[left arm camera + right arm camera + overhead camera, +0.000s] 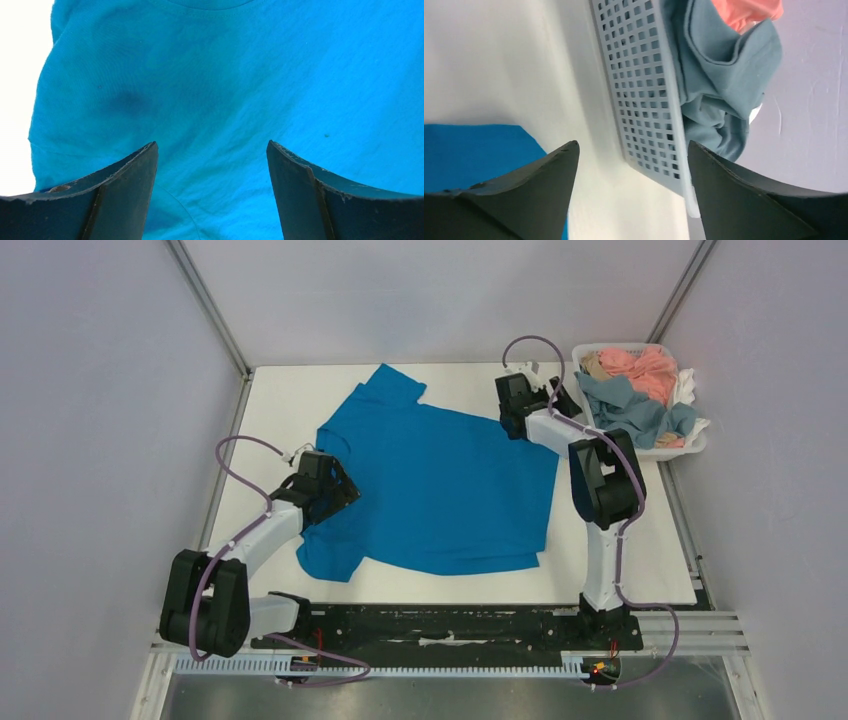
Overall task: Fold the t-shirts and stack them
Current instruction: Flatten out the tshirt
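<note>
Directly beneath spread left fingers (120, 195): blue t-shirt (225, 90).

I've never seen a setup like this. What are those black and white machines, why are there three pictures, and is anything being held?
Those are two robot arms, bolted at the near edge of a white table. The wide picture comes from a fixed camera above and behind them. The other two come from a small camera on each wrist, so the dark wedges at the bottom are that arm's own fingers. A bright blue t-shirt lies spread on the table. At the far right stands a white laundry basket with more clothes, among them a pink garment and a grey-blue garment. The left gripper is open over the shirt; the right gripper is open near the basket. Neither holds anything.
</note>
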You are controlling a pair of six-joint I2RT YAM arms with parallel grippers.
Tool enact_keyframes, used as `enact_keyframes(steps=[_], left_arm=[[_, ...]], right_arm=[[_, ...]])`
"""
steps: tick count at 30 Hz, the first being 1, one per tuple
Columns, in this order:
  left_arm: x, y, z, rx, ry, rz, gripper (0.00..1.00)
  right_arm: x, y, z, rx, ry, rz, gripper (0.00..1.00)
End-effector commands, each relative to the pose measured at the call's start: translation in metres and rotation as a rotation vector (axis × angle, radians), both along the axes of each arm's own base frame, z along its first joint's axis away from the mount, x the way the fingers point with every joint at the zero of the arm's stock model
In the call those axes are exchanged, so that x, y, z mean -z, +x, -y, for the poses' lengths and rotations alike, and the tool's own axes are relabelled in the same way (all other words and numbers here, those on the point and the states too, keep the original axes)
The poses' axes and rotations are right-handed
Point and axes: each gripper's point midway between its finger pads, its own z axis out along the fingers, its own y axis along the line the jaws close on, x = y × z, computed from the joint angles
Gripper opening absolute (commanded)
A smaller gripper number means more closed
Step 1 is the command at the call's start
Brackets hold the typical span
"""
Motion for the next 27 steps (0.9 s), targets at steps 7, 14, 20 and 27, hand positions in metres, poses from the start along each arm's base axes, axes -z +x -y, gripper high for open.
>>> enact_keyframes(steps=[7,14,20,27], left_arm=[[-0.006,0.01,0.008,0.034,-0.019,0.021,0.86],[-0.008,0.008,0.014,0.042,-0.061,0.03,0.86],[-0.01,0.006,0.019,0.053,-0.092,0.052,0.86],[-0.009,0.004,0.02,0.054,-0.101,0.058,0.86]], right_arm=[[-0.018,-0.021,-0.081,-0.284,0.595,0.09,0.98],[0.015,-0.143,-0.097,-0.259,0.972,0.029,0.98],[0.039,-0.255,-0.128,-0.38,1.245,-0.125,0.98],[0.054,-0.322,-0.156,-0.443,1.431,-0.206,0.98]])
